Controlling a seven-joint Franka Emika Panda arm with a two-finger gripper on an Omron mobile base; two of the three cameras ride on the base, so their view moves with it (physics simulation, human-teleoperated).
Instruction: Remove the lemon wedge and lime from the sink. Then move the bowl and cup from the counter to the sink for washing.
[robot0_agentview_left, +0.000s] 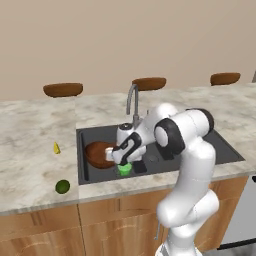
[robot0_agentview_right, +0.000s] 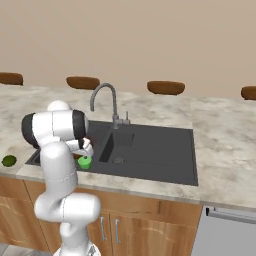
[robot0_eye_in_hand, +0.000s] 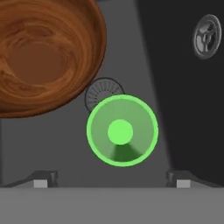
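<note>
The bright green cup (robot0_eye_in_hand: 121, 131) stands upright on the floor of the sink (robot0_agentview_left: 220, 150), in its left basin, partly over a round drain. My gripper (robot0_eye_in_hand: 111, 180) hangs straight above the cup, open, with its fingertips (robot0_eye_in_hand: 43, 178) spread wider than the cup and apart from it. The wooden bowl (robot0_eye_in_hand: 43, 57) sits in the same basin, just beside the cup (robot0_agentview_left: 124, 169) and behind the gripper (robot0_agentview_left: 121, 159). On the counter left of the sink lie the yellow lemon wedge (robot0_agentview_left: 56, 148) and, nearer the front edge, the dark green lime (robot0_agentview_left: 62, 186).
A curved grey faucet (robot0_agentview_left: 132, 102) rises behind the sink. The right basin has its own drain (robot0_agentview_right: 118, 160). Brown stool tops (robot0_agentview_left: 63, 89) line the far side of the counter. A dishwasher front (robot0_agentview_right: 227, 235) is at the lower right.
</note>
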